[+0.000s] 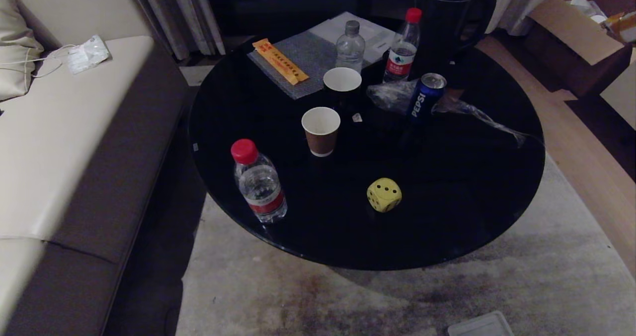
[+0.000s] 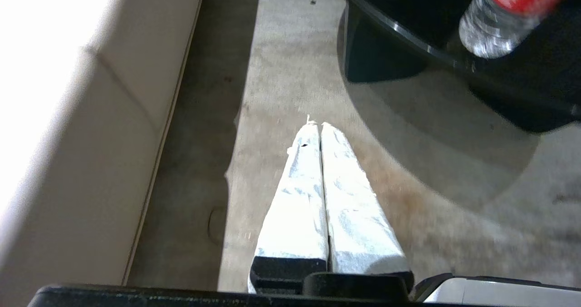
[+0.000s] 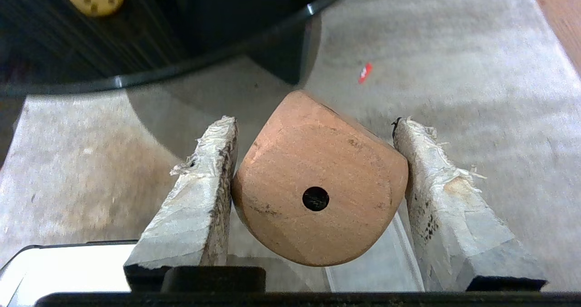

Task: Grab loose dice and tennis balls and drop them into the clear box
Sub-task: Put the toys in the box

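From the head view we see a round black table (image 1: 447,216) with a yellow die (image 1: 384,194) sitting near its front edge, all by itself. Farther back stand a brown paper cup (image 1: 321,130), a water bottle with a red cap (image 1: 258,182) and a blue Pepsi can (image 1: 426,96). A corner of the clear box (image 1: 481,325) peeks in on the carpet below. In the left wrist view our left gripper (image 2: 316,124) hangs over the carpet (image 2: 295,61) with its two fingers pressed together and nothing between them. In the right wrist view our right gripper (image 3: 313,125) squeezes a tan die (image 3: 317,180) between its fingers, with one black dot facing us, above the carpet beside the table.
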Tool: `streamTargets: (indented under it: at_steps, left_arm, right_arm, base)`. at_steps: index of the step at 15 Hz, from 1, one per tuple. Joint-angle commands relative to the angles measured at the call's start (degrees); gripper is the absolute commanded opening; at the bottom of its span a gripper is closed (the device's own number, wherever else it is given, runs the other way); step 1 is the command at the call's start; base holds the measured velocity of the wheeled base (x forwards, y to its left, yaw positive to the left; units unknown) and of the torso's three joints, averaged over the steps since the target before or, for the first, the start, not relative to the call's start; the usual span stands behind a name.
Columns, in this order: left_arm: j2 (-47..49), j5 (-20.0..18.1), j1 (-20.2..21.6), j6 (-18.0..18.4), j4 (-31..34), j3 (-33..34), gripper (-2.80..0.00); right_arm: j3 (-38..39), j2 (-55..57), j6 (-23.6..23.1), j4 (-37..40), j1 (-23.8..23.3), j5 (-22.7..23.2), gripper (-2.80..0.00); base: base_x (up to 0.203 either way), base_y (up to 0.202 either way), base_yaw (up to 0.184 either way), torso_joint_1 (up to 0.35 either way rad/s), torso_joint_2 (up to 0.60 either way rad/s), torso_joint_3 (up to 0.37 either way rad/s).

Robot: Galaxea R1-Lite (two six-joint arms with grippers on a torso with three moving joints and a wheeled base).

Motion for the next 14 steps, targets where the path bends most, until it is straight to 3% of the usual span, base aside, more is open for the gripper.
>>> streamTargets:
  at_steps: [1, 14]
  left_arm:
    - [0.09, -0.04, 0.00, 0.07, -0.01, 0.09, -2.80]
    - [0.09, -0.04, 0.00, -0.01, -0.01, 0.09, -2.80]
  right_arm:
    - [0.00, 0.10, -0.03, 0.04, 0.02, 0.01, -2.80]
    - [0.08, 0.10, -0.03, -0.04, 0.02, 0.01, -2.80]
  base:
    - [-0.185, 0.000, -0.001, 0.001, 0.01, 0.002]
    - [-0.182, 0.000, -0.001, 0.002, 0.00, 0.002]
